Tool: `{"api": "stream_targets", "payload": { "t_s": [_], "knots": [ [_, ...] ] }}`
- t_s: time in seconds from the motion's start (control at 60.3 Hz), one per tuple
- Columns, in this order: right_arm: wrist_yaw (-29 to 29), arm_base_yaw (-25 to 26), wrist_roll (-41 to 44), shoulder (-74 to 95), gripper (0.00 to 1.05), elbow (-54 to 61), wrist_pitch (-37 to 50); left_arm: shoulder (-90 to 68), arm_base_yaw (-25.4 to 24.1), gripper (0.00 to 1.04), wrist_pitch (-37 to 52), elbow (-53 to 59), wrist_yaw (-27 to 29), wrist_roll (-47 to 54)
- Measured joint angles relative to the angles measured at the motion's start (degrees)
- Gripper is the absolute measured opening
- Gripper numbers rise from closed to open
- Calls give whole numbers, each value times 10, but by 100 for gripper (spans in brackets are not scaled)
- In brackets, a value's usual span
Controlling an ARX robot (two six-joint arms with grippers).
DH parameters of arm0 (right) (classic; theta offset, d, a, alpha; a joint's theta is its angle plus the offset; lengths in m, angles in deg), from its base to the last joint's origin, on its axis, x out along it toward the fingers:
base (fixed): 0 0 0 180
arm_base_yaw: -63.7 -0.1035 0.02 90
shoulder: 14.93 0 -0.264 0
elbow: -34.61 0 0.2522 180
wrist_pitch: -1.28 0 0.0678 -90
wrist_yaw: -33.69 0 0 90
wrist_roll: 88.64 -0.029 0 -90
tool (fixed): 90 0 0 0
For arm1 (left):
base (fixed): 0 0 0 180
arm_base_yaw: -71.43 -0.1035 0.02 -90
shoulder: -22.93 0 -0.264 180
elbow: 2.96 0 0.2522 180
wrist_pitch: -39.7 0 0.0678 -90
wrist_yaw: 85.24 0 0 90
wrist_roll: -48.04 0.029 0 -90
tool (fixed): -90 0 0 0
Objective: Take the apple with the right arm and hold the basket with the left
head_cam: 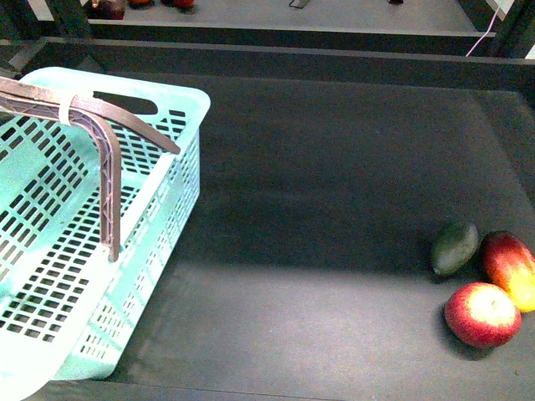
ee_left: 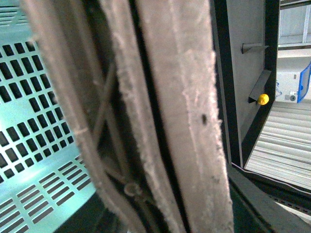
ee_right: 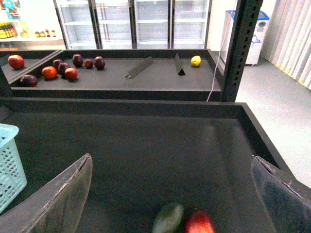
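Note:
The apple, round and red with yellowish streaks, lies on the dark tabletop at the front right. The turquoise basket stands at the left, its brown handles raised and bound by a pale zip tie. In the left wrist view the handles fill the frame over the basket lattice. My left gripper is shut on them and its dark fingertips show blurred at the bottom. My right gripper is open and empty, above and short of the fruit. A blurred red fruit shows at that view's edge.
A dark green avocado and a red-and-yellow mango-like fruit lie just behind the apple. The avocado also shows in the right wrist view. The table's raised rim runs along the back. A black post and a fruit shelf stand beyond.

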Motion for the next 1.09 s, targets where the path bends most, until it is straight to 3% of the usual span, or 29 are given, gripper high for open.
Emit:
{"api": "stream_targets", "payload": {
  "t_s": [0.083,0.448,1.094],
  "knots": [
    [0,0,0,0,96,0,0,1,5,17,-9,-5,-4,-40],
    [0,0,0,0,96,0,0,81,64,17,-78,-12,3,15],
    [0,0,0,0,96,0,0,170,319,17,-198,-96,0,68]
  ]
}}
